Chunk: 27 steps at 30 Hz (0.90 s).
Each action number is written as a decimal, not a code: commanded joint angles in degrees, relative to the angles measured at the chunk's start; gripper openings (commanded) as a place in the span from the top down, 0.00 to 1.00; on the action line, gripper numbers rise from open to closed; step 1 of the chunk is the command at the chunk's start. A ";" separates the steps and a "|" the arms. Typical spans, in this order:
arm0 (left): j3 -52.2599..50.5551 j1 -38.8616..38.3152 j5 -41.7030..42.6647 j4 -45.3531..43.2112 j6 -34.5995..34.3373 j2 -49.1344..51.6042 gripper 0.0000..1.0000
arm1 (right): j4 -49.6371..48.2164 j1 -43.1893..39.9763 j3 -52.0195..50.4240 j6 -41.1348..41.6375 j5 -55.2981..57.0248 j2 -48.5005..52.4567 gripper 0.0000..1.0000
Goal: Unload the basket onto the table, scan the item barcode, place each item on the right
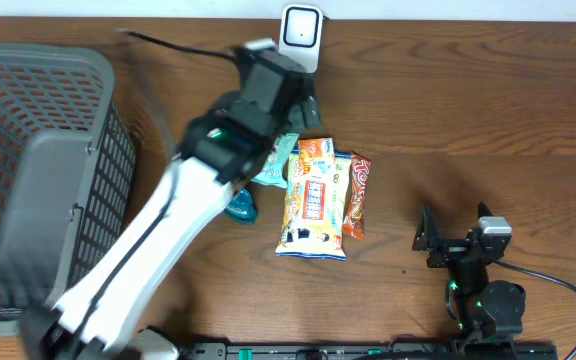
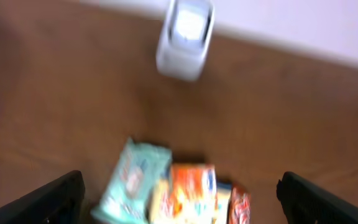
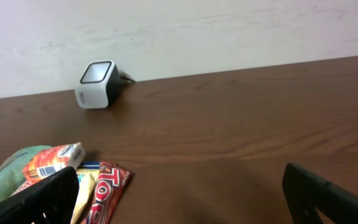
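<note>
A grey mesh basket (image 1: pixel 28 150) sits along the left edge of the table (image 1: pixel 488 120). From the near-left corner the white left arm (image 1: pixel 148 250) slants toward the far edge. The left gripper (image 2: pixel 180 183) hangs above the packets with its fingers (image 2: pixel 55 199) spread wide, holding nothing.

A small teal object (image 1: pixel 243 208) shows just beside the arm, partly hidden by it. The items to scan lie flat around mid-table, side by side and touching: a mint packet (image 1: pixel 273 165), an orange snack bag (image 1: pixel 313 205), then a red bar (image 1: pixel 356 195). Beyond them the white scanner (image 1: pixel 300 32) stands at the far edge, well apart from the packets.

Near the table's near-right corner the right gripper (image 3: pixel 179 174) has its fingers (image 3: pixel 328 199) equally wide apart and empty.
</note>
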<state>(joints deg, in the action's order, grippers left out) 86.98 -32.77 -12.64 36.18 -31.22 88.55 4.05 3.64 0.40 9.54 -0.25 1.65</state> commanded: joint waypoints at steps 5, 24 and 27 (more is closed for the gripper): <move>3.08 0.07 -20.94 -11.54 20.15 -14.10 0.01 | 0.24 0.15 -0.09 -0.85 0.11 -0.13 0.01; -0.98 0.74 -29.07 -12.13 43.89 -30.64 0.00 | 0.24 0.15 -0.09 -0.85 0.11 -0.13 0.01; -4.63 1.66 -23.30 -10.40 41.16 -34.84 0.00 | 0.24 0.15 -0.09 -0.85 0.11 -0.13 0.01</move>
<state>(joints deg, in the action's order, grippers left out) 85.58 -32.29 -43.97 24.69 14.87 58.46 4.08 3.64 0.40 9.56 -0.25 1.65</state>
